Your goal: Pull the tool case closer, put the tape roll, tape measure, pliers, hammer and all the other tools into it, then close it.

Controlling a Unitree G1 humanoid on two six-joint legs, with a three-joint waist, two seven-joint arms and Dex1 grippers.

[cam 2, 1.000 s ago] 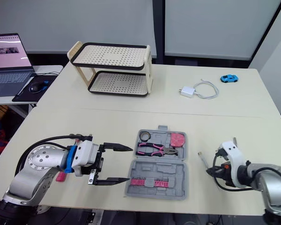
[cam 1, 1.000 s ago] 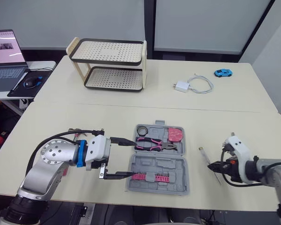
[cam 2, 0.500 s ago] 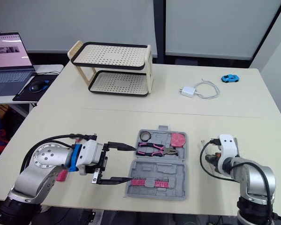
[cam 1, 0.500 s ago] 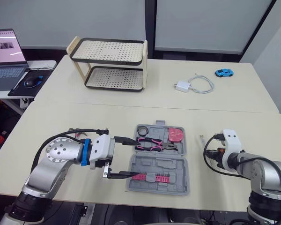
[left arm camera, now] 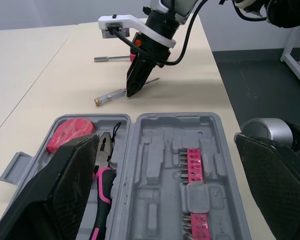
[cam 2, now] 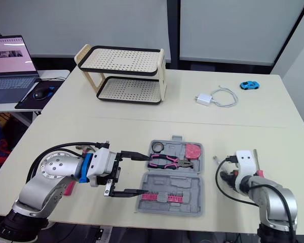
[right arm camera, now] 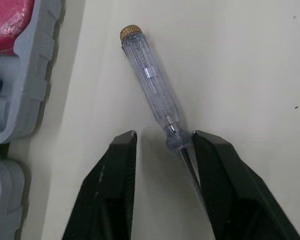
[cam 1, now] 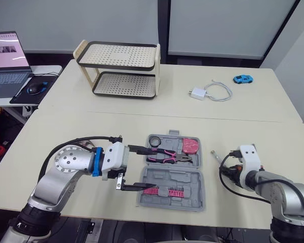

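**A:** Right gripper state?

**B:** Fingers apart and pointing down. They straddle the neck of the clear-handled screwdriver. The shaft lies against one finger with a gap on the other side, so nothing is clamped.

**A:** Where's the screwdriver?

**B:** Flat on the table, just beside the right edge of the tool case, outside it.

**A:** Case?

**B:** Open, near the front edge. Tape roll, pliers and a red tape measure sit in the far half. Left gripper is spread too, at the case's left edge, holding nothing.

**A:** So which step?

**B:** Loading loose tools, I'd say, with the screwdriver grasp in hand. Next it should centre on the handle rather than the thin shaft, close, lift and carry the tool left to a free slot. The shaft could roll out of the pinch. I can't place the hammer. Lid comes last.
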